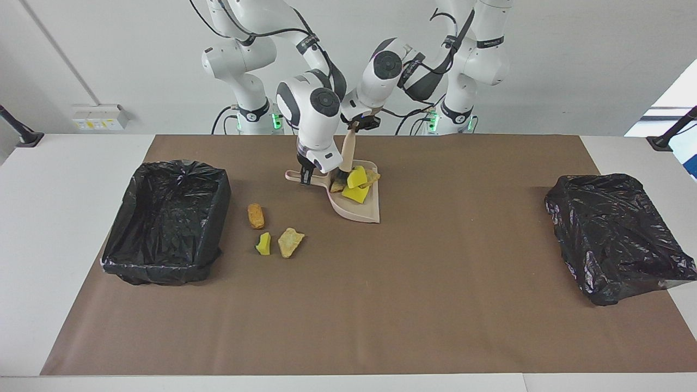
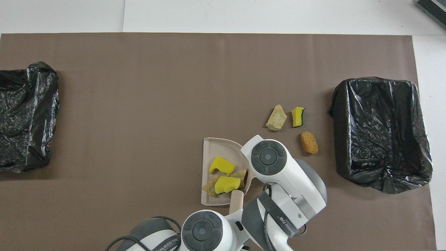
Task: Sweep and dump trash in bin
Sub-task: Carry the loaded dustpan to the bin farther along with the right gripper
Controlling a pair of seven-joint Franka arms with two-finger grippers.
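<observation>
A beige dustpan lies on the brown mat close to the robots. My right gripper is shut on its handle. In the pan sit two yellow sponge bits and tan lumps of trash. My left gripper is shut on the brush, whose bristles rest at the pan's handle end. Three more trash scraps lie loose on the mat: an orange lump, a sponge bit and a tan lump.
A black-bagged bin stands at the right arm's end of the table, beside the loose scraps. A second black-bagged bin stands at the left arm's end. In the overhead view the arms' bodies cover both grippers.
</observation>
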